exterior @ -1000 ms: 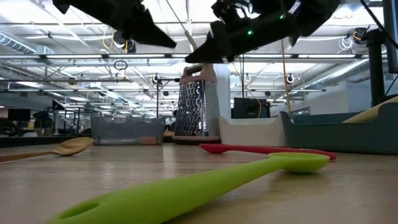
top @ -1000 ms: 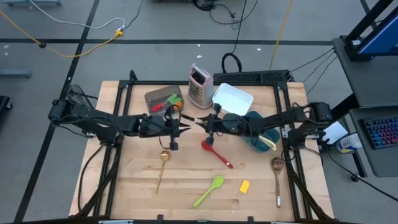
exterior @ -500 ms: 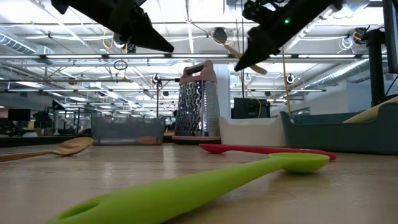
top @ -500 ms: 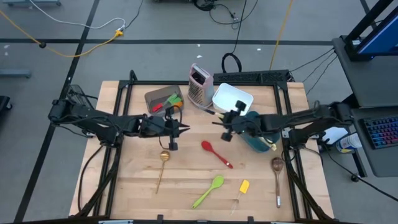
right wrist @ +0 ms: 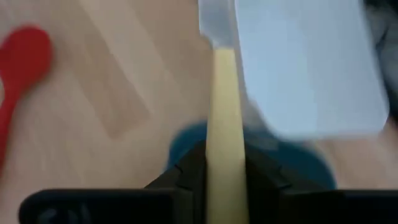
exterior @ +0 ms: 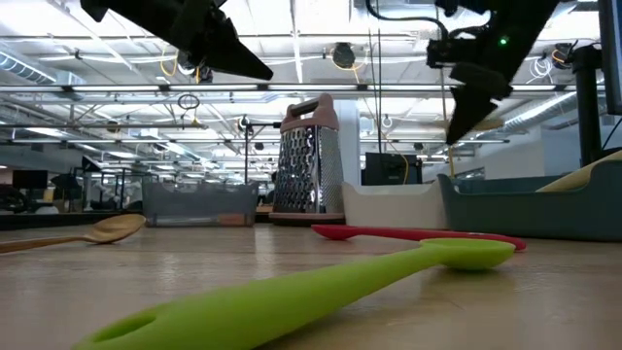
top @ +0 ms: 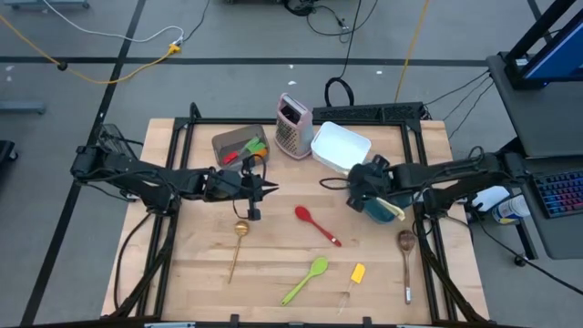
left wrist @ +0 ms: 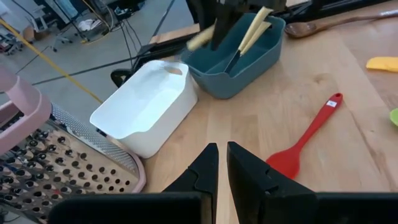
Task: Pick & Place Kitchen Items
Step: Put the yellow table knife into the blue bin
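In the high view we see the right pincer (top: 357,189) right of centre, clamped on a cream-handled metal-bladed knife (right wrist: 224,124) over the far end of the teal plastic container (top: 375,206). The left pincer (top: 271,188), left of centre, hangs above the wooden counter (top: 191,273) with fingers nearly together, gripping nothing. The red silicone spoon (top: 316,224) lies at the counter's centre.

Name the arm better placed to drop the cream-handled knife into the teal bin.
Right. The right gripper already grips the cream-handled knife and hangs at the teal bin. The left gripper is shut, empty, and farther off, near the grey container.
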`<state>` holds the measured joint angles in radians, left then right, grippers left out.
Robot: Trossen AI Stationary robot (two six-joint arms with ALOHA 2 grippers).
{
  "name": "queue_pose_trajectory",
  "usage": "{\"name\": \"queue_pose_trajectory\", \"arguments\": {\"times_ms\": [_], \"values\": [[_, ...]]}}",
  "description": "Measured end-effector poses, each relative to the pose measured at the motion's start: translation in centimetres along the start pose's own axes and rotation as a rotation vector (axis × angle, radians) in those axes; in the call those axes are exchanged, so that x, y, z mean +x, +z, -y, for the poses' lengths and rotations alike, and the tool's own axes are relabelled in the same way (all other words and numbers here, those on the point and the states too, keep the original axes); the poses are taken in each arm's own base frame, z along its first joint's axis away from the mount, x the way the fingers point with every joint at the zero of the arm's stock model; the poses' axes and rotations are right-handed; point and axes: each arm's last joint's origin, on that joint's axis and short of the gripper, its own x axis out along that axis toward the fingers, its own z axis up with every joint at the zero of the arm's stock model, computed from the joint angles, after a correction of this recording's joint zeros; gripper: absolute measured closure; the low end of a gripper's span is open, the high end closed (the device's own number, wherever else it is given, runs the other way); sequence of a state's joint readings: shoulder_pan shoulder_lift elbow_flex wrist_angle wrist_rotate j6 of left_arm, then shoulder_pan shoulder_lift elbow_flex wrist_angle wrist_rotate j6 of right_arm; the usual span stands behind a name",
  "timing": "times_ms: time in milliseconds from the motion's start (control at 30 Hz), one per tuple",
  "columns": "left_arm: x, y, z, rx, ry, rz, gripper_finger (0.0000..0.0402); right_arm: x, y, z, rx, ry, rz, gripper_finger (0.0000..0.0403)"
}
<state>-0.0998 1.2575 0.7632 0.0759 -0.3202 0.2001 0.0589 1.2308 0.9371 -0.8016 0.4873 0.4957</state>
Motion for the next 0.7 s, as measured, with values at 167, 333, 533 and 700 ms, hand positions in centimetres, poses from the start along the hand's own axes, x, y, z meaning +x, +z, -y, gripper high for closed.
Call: {"name": "queue_pose_trajectory", "arguments": {"times_ms": [167,333,533,700], "values": [[0.0,0.1,0.0,0.001,0.001,0.010,0.0364,-0.2,-1.8,0.5,0.065,0.040,-0.232,0.0343],[0.0,0.3,0.0,-0.002,0.004,0.026,0.0364,-0.6,-3.0,1.2,0.146,-0.007,-0.391,0.0343],[0.0,0.3,-0.1,-0.004,0.003,0.032,0.0364,-1.4,-4.4,2.1,0.167,-0.082,-0.581,0.0343],[0.0,0.3,-0.1,0.001,0.003,0.032,0.0364,-2.1,-5.3,2.5,0.200,-0.075,-0.757,0.0344]]}}
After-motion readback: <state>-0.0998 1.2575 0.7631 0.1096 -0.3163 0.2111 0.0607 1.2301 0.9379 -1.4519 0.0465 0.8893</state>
